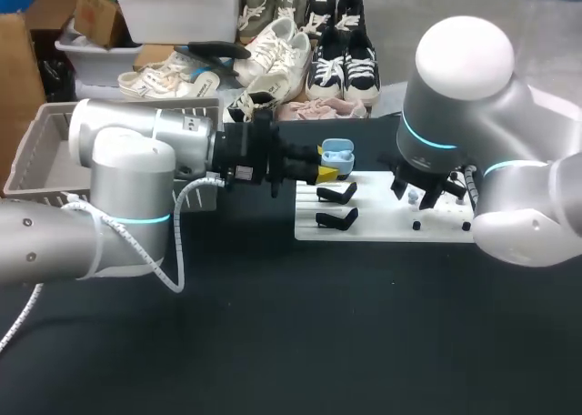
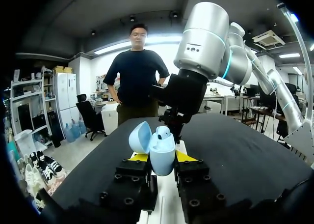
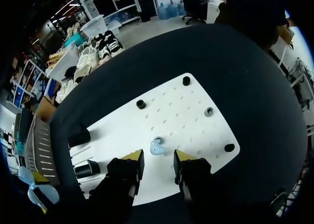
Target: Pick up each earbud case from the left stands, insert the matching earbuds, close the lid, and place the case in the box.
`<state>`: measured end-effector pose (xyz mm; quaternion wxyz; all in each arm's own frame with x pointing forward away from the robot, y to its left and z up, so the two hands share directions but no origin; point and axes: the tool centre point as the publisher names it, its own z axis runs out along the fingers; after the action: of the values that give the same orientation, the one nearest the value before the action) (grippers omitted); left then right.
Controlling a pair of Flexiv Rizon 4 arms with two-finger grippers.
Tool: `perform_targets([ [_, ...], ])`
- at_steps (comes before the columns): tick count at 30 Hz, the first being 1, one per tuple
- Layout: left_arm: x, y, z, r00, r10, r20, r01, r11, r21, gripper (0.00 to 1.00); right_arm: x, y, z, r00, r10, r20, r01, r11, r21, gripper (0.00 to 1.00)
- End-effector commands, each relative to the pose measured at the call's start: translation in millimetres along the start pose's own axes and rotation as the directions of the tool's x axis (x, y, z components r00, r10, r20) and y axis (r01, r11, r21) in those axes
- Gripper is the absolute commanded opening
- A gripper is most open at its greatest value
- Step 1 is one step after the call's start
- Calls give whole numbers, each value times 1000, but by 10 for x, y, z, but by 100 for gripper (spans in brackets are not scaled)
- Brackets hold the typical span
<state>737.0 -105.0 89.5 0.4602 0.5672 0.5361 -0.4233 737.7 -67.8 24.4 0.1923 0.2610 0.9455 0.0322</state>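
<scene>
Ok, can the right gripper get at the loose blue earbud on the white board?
Probably yes: the right gripper hangs open just above the blue earbud, with bare white board around it and nothing between.

One light-blue earbud case point(image 1: 337, 156), one loose earbud point(image 3: 157, 146), two black stands point(image 1: 336, 193), several black pegs point(image 3: 140, 104), one white pegboard point(image 1: 382, 226), one grey box point(image 1: 41, 160).

**A:** Case status?
**B:** Light-blue earbud case point(image 2: 162, 149) is upright with its lid hinged open, pinched between the fingers of my left gripper point(image 2: 162, 157). Seated earbud point(image 2: 163, 132) is inside.
**A:** The other bud?
**B:** Loose earbud point(image 3: 157, 146), same blue, lies on the white board point(image 3: 196, 130). Two black stands point(image 1: 336, 193) at the board's left end. Grey box point(image 1: 41, 151) far left.
</scene>
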Motion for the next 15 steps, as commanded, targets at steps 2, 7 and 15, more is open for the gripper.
perform_targets([
  [2,7,11,-3,1000,0,1,0,1000,3,0,13,-20,2,1000,6,5,-6,1000,2,33],
  [7,7,11,-3,1000,0,1,0,1000,3,0,17,-25,10,1000,10,3,-10,1000,4,32],
  [15,7,11,-3,1000,0,1,0,1000,3,0,0,-19,38,1000,12,-1,-12,1000,7,31],
])
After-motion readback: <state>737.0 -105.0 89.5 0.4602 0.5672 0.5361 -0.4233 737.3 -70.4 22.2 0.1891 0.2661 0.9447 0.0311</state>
